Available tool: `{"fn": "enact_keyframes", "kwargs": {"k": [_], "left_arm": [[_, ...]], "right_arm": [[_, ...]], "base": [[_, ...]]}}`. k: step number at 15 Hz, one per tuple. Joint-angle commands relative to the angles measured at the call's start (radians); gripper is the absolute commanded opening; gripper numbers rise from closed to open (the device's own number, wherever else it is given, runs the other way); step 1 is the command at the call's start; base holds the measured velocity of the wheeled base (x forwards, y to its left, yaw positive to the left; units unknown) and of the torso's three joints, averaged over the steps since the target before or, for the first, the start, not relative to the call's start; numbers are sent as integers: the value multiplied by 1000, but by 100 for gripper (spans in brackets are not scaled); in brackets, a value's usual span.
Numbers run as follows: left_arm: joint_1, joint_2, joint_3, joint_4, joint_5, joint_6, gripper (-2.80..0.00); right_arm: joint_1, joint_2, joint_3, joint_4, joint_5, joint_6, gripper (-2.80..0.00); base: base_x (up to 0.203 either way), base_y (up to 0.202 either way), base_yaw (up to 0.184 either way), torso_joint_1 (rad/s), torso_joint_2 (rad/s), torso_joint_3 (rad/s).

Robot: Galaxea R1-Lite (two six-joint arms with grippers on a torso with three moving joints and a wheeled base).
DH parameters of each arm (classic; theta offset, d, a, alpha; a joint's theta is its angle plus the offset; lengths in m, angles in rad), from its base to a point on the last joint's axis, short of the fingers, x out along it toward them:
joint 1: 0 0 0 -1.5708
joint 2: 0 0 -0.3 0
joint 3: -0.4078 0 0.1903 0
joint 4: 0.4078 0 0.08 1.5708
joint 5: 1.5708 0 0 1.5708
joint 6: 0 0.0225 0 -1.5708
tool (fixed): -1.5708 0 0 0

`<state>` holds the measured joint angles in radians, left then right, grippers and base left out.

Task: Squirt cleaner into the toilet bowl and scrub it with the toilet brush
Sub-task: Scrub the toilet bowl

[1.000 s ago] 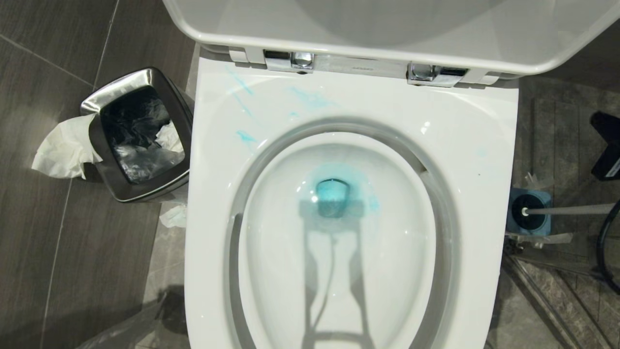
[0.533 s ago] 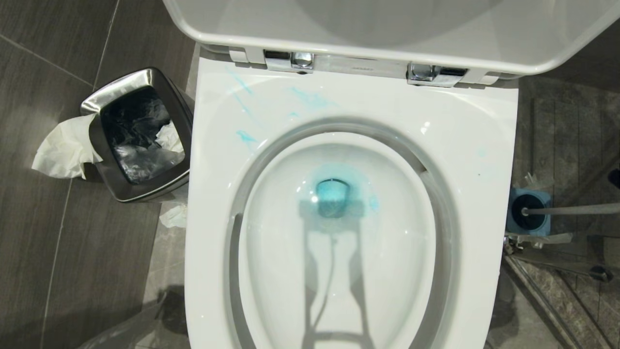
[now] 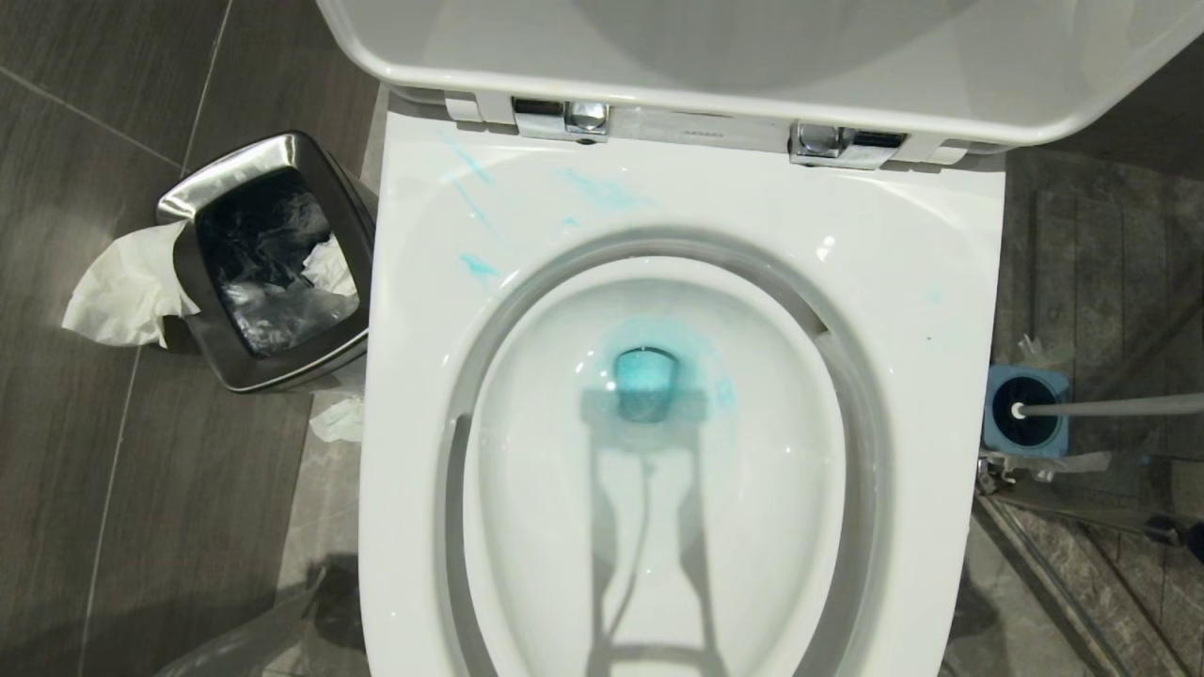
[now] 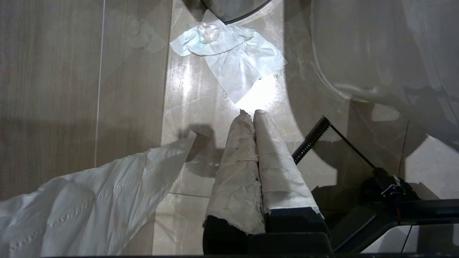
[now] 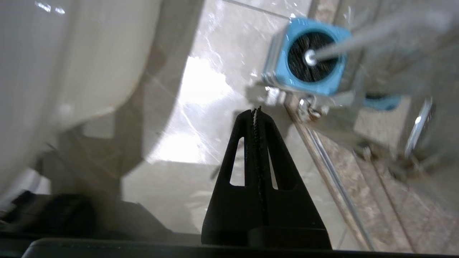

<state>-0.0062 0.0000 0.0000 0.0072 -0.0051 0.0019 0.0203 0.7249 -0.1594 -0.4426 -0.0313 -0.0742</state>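
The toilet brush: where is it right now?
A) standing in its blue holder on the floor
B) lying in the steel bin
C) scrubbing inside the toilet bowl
A: the toilet brush has its black head down in the blue holder beside the toilet bowl.
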Motion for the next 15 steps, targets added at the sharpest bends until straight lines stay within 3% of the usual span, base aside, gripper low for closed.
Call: {"fn": "enact_keyframes", "kwargs": {"k": [1, 6, 7, 10, 15], "left_arm": [[0, 2, 2, -1, 1, 0, -280], [0, 2, 2, 0, 1, 0, -280], [0, 2, 2, 0, 1, 0, -280], [0, 2, 2, -1, 1, 0, -280], [0, 2, 2, 0, 1, 0, -280]], "right_arm": [[-15, 49, 152, -202, -2, -27, -280], [-53, 311, 158, -467, -58, -25, -280], [-62, 326, 158, -486, -65, -16, 0], [-93, 351, 158, -439, -72, 16, 0], [-150, 583, 158, -672, -69, 47, 0]], "base": [[0, 0, 0, 0, 0, 0], [0, 0, 0, 0, 0, 0], [0, 0, 0, 0, 0, 0], [0, 0, 0, 0, 0, 0], [0, 0, 0, 0, 0, 0]]}}
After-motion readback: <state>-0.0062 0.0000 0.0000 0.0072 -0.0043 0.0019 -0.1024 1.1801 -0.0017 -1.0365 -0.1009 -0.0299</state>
